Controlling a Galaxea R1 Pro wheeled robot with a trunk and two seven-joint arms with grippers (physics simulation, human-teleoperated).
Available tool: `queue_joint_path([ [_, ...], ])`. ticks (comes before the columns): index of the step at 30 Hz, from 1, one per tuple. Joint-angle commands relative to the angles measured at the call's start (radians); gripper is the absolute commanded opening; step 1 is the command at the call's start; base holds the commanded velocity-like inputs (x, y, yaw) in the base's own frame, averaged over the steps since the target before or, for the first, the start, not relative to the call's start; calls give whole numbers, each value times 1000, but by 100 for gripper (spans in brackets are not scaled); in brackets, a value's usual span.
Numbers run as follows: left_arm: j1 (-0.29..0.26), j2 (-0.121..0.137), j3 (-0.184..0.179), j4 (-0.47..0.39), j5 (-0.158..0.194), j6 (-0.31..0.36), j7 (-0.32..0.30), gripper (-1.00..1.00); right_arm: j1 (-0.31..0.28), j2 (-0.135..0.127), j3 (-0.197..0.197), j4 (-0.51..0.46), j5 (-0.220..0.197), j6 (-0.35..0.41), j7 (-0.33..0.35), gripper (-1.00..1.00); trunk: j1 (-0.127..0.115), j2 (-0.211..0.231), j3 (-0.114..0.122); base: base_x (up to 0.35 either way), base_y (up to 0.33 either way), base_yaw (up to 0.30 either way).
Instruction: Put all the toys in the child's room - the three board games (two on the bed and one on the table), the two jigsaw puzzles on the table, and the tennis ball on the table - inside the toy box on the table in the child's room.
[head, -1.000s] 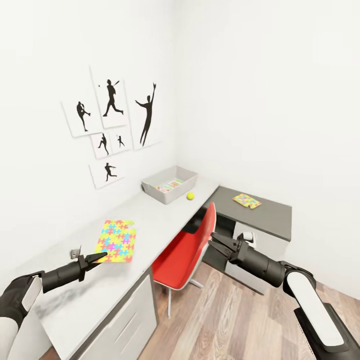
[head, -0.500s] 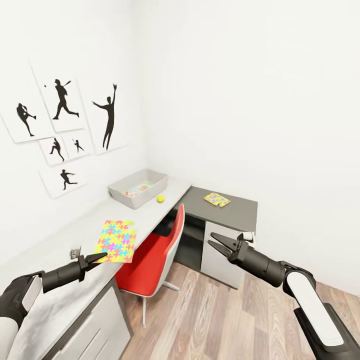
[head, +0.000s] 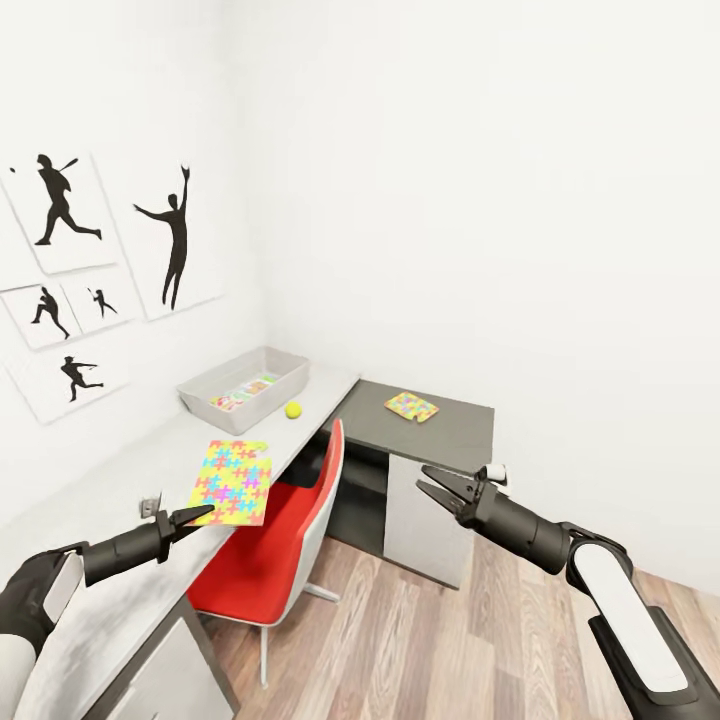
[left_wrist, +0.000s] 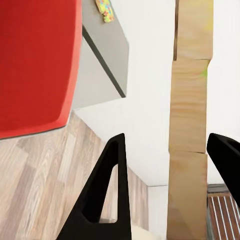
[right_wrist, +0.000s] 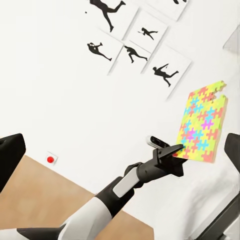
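The light-grey toy box (head: 205, 380) stands at the far end of the pale table (head: 150, 460), with flat printed boxes (head: 243, 390) inside that look like board games. A yellow-green tennis ball (head: 293, 409) lies just beside it. One bright jigsaw puzzle (head: 232, 481) (right_wrist: 202, 122) is held nearer, above the table. A smaller one (head: 411, 406) (left_wrist: 105, 10) rests on the dark cabinet top (head: 455, 425). My left gripper (head: 195, 517) holds the near puzzle's front edge. My right gripper (head: 432, 487) hangs open and empty over the floor. The bed is out of view.
A red chair (head: 270, 540) (left_wrist: 35, 60) is tucked at the table between my arms. Black silhouette posters (head: 70, 260) hang on the left wall. Wood-plank floor (head: 440, 640) stretches under the right arm. White walls meet in the corner behind the toy box.
The whole picture has slid left, so the camera has turned to the right. Both arms hold the same pose and nothing on the table has moved.
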Motion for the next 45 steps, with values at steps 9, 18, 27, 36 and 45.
queue_joint_path([
  [9, 0, 1, 4, 0, 3, 7, -2, -100, -1, -3, 0, 0, 1, 2, 1, 100, 1, -2, -2, 288, 0, 0],
  [18, 0, 3, 7, 0, 3, 7, -2, -100, -1, -14, -37, 0, 26, 7, -156, 100, 1, -2, -2, 231, -84, 0],
  [27, 0, 3, 7, 0, 3, 5, -2, -100, 0, -29, -40, 1, 37, 15, -210, 100, 1, -2, -2, 288, 95, 0],
  [36, 1, 2, 8, 0, 3, 5, -3, -100, 0, -31, -40, 1, 39, 9, -215, 100, 1, -2, 1, 184, -148, 116],
  [45, 1, 2, 5, 0, 3, 5, -2, -100, 0, -32, -39, 0, 39, 7, -213, 100, 1, -2, 2, 99, -172, 24],
])
